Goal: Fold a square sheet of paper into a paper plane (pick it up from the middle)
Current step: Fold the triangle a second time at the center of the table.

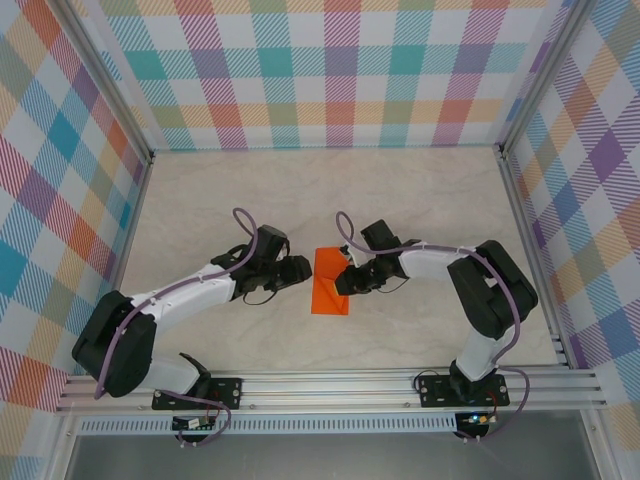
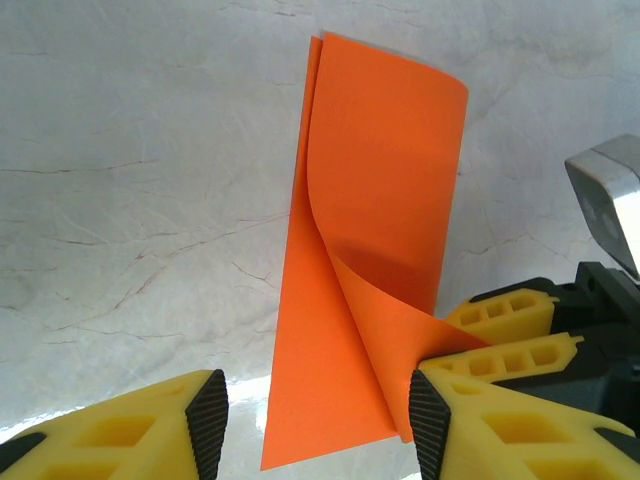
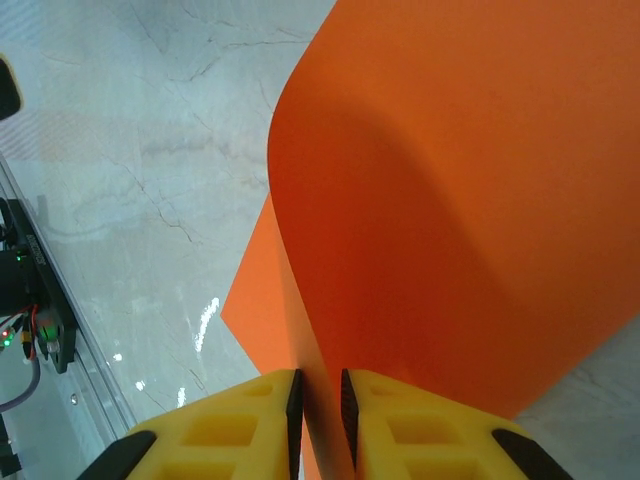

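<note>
Yellow fingers (image 3: 390, 430) of the right hand (image 3: 320, 395) are pressed together on a lifted flap of the square sheet of paper (image 1: 325, 290), pinching it. Sheet is seen mid-tabletop (image 1: 420, 200) between both hands, one half curled up over the flat lower half. Left hand (image 2: 315, 420) is held spread, fingers either side of the sheet's near end, nothing gripped.

Bright orange sheet of paper (image 2: 390, 170), loosely half-folded
</note>
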You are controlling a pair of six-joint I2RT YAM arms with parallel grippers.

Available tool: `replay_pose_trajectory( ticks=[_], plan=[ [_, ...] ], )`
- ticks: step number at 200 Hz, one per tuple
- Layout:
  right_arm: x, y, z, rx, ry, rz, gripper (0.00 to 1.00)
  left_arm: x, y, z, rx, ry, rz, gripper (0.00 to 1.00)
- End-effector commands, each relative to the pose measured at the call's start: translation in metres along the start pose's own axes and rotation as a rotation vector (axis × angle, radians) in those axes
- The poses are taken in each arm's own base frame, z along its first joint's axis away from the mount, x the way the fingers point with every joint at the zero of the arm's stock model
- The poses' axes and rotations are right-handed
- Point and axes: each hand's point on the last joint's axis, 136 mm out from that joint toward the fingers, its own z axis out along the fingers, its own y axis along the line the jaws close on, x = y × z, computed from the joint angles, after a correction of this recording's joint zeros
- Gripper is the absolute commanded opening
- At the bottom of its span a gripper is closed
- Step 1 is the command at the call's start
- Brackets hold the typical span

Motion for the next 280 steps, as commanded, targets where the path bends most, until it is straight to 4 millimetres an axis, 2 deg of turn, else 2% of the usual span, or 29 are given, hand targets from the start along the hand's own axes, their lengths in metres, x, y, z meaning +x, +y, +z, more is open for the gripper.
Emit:
replay_pose_trajectory(
  ticks=[1, 86, 155, 231, 280],
  plan=[
    [-0.003, 0.007, -0.001, -0.069, 0.025, -0.034, 0.21, 0.004, -0.009, 0.007, 0.027, 0.023, 0.014, 0.52],
    [-0.013, -0.007, -0.002, -0.054, 0.055, -0.027, 0.23, 0.013, -0.019, 0.025, 0.027, 0.061, 0.036, 0.48],
    [-0.011, -0.020, -0.001, -0.012, 0.067, 0.006, 0.23, 0.016, -0.027, 0.033, 0.041, 0.074, 0.035, 0.43],
    [-0.017, -0.021, 0.003, -0.012, 0.085, -0.015, 0.20, 0.017, -0.030, 0.041, 0.053, 0.073, 0.023, 0.33],
    [-0.018, -0.011, -0.003, -0.064, 0.061, -0.016, 0.22, 0.020, -0.044, 0.058, 0.115, 0.102, -0.020, 0.23]
  ],
)
